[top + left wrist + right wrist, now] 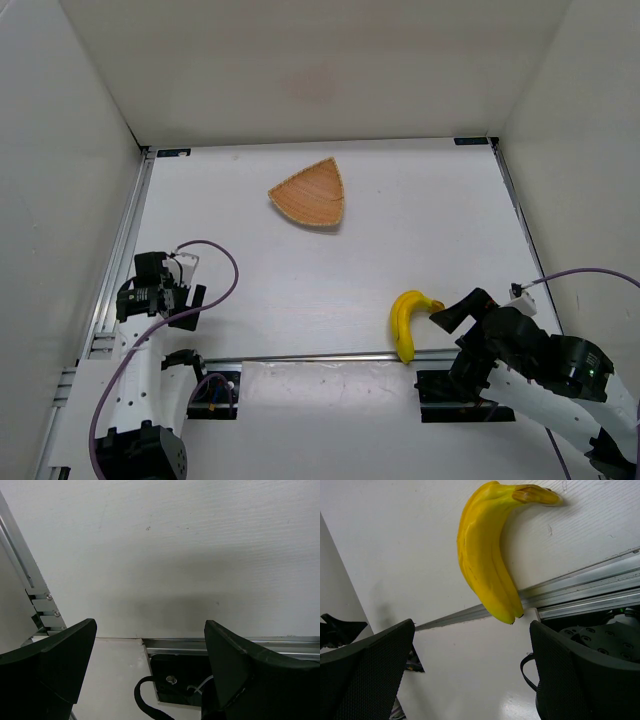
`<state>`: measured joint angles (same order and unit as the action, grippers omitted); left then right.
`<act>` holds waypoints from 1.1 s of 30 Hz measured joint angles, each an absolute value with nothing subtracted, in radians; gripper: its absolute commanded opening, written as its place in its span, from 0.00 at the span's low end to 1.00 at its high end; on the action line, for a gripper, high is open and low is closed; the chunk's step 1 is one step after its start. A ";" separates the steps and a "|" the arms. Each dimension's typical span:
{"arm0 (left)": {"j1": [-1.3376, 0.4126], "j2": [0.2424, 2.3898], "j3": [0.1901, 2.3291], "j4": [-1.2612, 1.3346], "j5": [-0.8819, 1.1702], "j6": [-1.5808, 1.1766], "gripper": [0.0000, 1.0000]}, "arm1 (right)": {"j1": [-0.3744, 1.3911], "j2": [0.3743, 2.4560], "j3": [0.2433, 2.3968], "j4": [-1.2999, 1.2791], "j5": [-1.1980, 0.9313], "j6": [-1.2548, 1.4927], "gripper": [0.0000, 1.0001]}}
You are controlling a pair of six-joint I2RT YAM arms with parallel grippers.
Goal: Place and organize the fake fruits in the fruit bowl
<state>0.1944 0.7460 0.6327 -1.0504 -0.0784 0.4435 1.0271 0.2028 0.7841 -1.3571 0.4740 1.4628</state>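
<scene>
The yellow banana [405,322] lies on the white table near the front edge, its lower tip over the metal rail. In the right wrist view the banana [485,555] is above and ahead of the open fingers, not between them. My right gripper [452,316] is open and empty just right of the banana; in its wrist view the right gripper [471,626] has the jaws wide apart. The wicker fruit bowl [310,195] sits empty at the back centre. My left gripper [165,300] is open and empty at the left; in its wrist view the left gripper [150,624] frames table and metal rail.
A metal rail [320,355] runs along the front edge and another rail [125,240] along the left side. White walls enclose the table on three sides. Black base plates [215,392] and cables sit by the arm bases.
</scene>
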 measured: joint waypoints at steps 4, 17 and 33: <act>0.194 0.746 0.633 -1.050 -0.079 0.440 1.00 | 1.027 0.204 0.784 -1.357 0.474 1.461 1.00; 0.179 0.803 0.710 -1.038 -0.064 0.419 1.00 | 1.026 0.880 0.921 -1.359 0.552 1.299 1.00; 0.175 0.901 0.822 -0.989 0.025 0.339 1.00 | 0.869 1.211 0.778 -0.911 0.318 0.915 0.83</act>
